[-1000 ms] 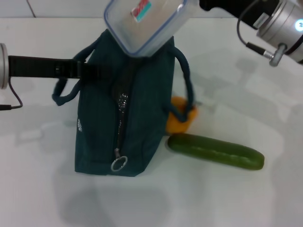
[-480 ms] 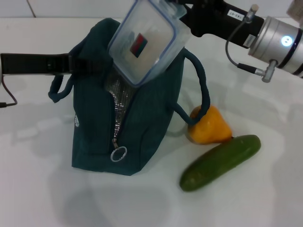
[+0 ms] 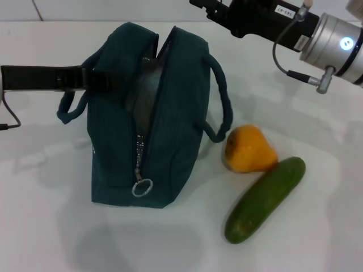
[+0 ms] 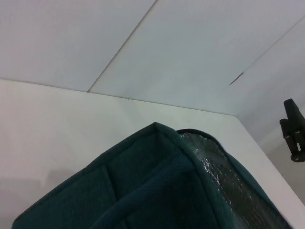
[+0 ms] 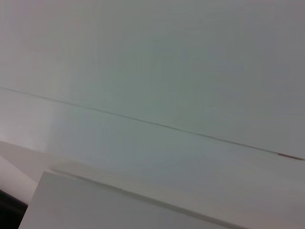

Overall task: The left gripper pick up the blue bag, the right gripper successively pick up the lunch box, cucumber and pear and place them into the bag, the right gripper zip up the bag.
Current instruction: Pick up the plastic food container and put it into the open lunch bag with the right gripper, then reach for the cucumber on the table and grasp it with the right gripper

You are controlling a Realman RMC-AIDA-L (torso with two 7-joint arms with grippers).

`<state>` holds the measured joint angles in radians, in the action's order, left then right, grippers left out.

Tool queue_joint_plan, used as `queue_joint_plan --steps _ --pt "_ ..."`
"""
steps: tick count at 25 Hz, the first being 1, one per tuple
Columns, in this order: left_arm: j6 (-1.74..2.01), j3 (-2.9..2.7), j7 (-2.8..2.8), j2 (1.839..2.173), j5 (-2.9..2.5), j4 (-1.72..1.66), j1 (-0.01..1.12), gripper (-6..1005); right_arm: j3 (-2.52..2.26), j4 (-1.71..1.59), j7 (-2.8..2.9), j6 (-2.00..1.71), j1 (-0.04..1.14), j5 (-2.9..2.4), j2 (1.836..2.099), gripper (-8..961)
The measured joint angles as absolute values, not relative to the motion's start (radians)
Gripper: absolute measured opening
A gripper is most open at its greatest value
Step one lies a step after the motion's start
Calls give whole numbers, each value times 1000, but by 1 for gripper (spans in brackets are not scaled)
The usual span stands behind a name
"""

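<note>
Your biggest risk sits at the left of the head frame: the left gripper (image 3: 91, 79) is clamped on the left edge of the blue bag's opening, and that hold alone seems to keep the mouth open and the bag upright; if it slips, the mouth will likely sag shut and block the next drop. A second hazard is the far handle loop, which hangs down the bag's right side close to the pear (image 3: 248, 149); reaching in carelessly could snag it and tug the bag over. The pear touches the cucumber (image 3: 265, 198) at centre right on the table (image 3: 51, 226), so lifting either one may roll the other away. The right gripper (image 3: 198, 4) is at the top edge, above and behind the bag, and its fingers are slightly apart. Inside the open zipper you see silver lining and a pale shape that is probably the lunch box (image 3: 143, 99), though it is too shadowed to confirm; nothing else shows inside.
</note>
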<state>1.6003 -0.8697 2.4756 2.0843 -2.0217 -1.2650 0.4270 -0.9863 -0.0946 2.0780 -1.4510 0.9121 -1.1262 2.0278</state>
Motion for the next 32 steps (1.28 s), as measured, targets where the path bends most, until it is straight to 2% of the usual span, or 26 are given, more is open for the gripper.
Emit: queue_joint_plan --steps 4,7,9,13,16,19,23,27,30,31,32 --pt "1591 -868 2470 2084 -2022 -1265 423 32 -998 -191 2072 -1468 869 -1130 2024 391" --pt "1586 -845 2456 2083 -2022 -1255 420 32 -1057 -323 2031 -1472 806 -1133 2011 509" --pt "1586 -823 2440 2082 -2023 -1234 424 31 -1101 -409 1981 -1473 769 -1143 1989 594" --pt "1586 -799 2422 2081 -2023 -1211 426 31 -1151 -566 1889 -1489 736 -1316 1915 777" --pt "1586 -792 2416 2081 -2023 -1210 423 31 -1148 -667 1846 -1497 738 -1493 1872 824" --pt "1586 -791 2416 2081 -2026 -1209 421 32 -1149 -793 1800 -1510 740 -1650 1849 871" --pt "1586 -791 2412 2080 -2028 -1208 418 32 -1153 -982 1805 -1579 774 -1887 1850 865" --pt "1586 -790 2395 2080 -2028 -1191 421 32 -1155 -1062 1853 -1758 876 -2078 1861 858" --pt "1583 -790 2384 2079 -2028 -1175 428 32 -1158 -1087 1868 -1903 965 -2185 1890 863" --pt "1582 -790 2382 2079 -2028 -1172 428 32 -1162 -1105 1869 -1944 990 -2225 1911 865" --pt "1582 -790 2382 2079 -2029 -1172 428 32 -1170 -1157 1869 -1992 1011 -2292 1946 867"
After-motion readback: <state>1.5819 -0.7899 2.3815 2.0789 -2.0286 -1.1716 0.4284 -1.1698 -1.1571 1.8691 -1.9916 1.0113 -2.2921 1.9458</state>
